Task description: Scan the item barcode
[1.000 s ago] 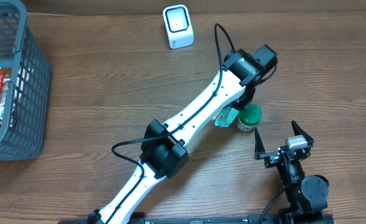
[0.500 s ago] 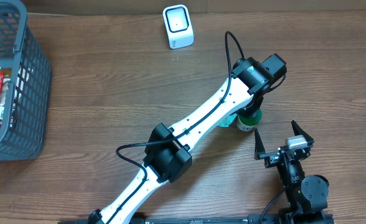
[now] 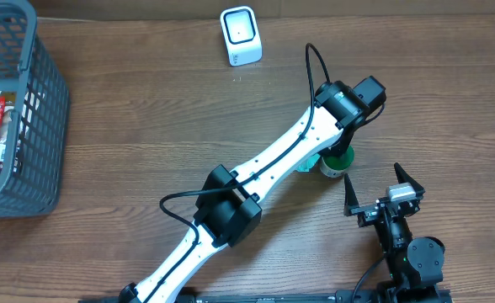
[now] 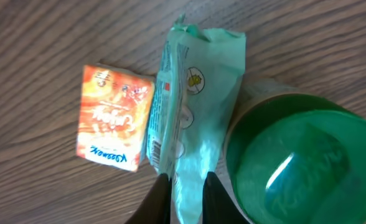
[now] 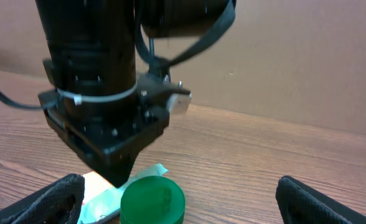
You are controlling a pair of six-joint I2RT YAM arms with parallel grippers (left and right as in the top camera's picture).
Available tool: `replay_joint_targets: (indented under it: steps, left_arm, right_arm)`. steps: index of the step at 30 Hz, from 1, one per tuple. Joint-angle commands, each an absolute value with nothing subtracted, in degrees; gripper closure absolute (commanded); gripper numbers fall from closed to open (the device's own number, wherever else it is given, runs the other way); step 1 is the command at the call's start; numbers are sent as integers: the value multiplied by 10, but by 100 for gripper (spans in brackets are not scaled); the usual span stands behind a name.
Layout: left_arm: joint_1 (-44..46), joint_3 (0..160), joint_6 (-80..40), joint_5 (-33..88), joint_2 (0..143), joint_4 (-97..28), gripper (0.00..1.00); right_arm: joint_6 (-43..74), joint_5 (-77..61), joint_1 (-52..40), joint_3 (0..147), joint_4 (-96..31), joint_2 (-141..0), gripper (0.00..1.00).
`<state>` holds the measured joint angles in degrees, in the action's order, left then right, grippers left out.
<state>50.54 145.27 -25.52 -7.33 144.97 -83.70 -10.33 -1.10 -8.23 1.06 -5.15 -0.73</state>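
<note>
Broadly, a wood-grain table bearing a white scanner meets a tan wall.

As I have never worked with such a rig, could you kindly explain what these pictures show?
The robot has a left arm and a right arm at a wooden table. One picture looks down from above; the other two come from small cameras on each wrist. On the table are a white barcode scanner, a grey basket, a green-lidded tub, a mint-green packet and an orange packet. The left end effector is nearly shut above the mint-green packet, holding nothing, beside the tub. The right end effector stands open, holding nothing.
</note>
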Motion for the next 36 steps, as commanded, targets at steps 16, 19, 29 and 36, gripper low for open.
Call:
replay_joint_targets:
  steps: [16, 19, 29, 36]
  left_arm:
    - [507, 1453, -239, 22, 1431, -815, 95]
    - [502, 1454, -235, 7, 1430, -811, 92]
    - [438, 1454, -235, -62, 1409, -808, 81]
    - [391, 1437, -196, -54, 1414, -811, 68]
  right_arm:
    - [-103, -11, -79, 4, -48, -2, 0]
    - [-103, -12, -79, 4, -48, -2, 0]
    - [-103, -11, -79, 4, -48, -2, 0]
    - [-103, -11, -79, 4, -48, -2, 0]
